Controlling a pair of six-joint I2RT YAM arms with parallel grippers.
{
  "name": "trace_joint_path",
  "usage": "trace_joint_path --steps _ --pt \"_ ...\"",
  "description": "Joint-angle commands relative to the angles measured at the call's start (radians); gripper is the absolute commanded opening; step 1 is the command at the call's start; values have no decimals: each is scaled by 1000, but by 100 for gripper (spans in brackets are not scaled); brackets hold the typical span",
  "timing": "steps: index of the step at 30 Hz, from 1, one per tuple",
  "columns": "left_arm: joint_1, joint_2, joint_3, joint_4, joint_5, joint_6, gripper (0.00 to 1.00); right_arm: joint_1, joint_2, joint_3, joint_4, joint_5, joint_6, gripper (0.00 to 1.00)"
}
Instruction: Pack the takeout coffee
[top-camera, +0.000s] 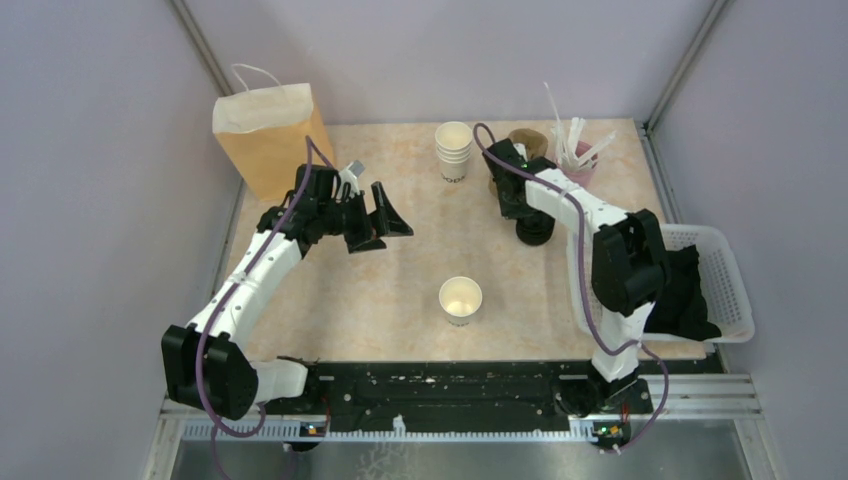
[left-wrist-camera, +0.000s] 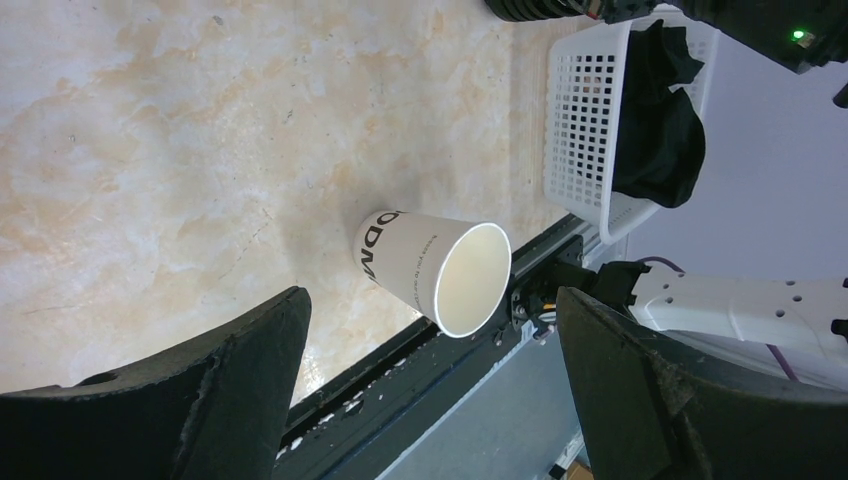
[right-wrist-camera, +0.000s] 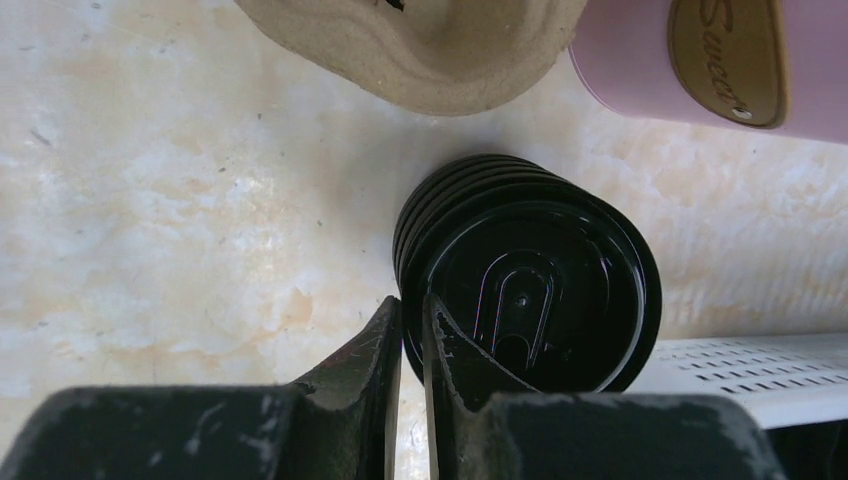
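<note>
Several lids (right-wrist-camera: 530, 290) may lift at once, because the right gripper (right-wrist-camera: 410, 305) pinches the stack's rim, nearly together; left gripper (top-camera: 378, 228) hangs wide apart.

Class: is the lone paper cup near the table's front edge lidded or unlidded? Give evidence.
Unlidded: the cup shows an open rim and pale inside in both top and left-wrist views.

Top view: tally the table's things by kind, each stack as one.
Brown paper bag: 1
Single white paper cup: 1
White paper cup stack: 1
Black plastic lid stack: 1
Pink tub: 1
Brown pulp tray: 1
White plastic basket: 1
Black cloth: 1
Total: 8
</note>
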Motion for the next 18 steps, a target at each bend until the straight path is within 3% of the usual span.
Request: trace_joint_path --steps 1,6,12,14,18 --pt "-2 4 27 52 8 -16 99 -8 -131 22 -16 -34 -4 10" --pt "-2 -6 25 73 23 -37 99 -8 -206 33 -29 -120 -19 9" --pt "-6 -30 33 151 99 -113 98 -12 -401 22 26 -428 -16 9" --pt "-12 -41 28 183 105 -143 98 -12 -442 11 34 -417 21 10" --pt "-23 -65 -1 204 83 -167 98 -13 -412 -9 -1 -322 -24 22"
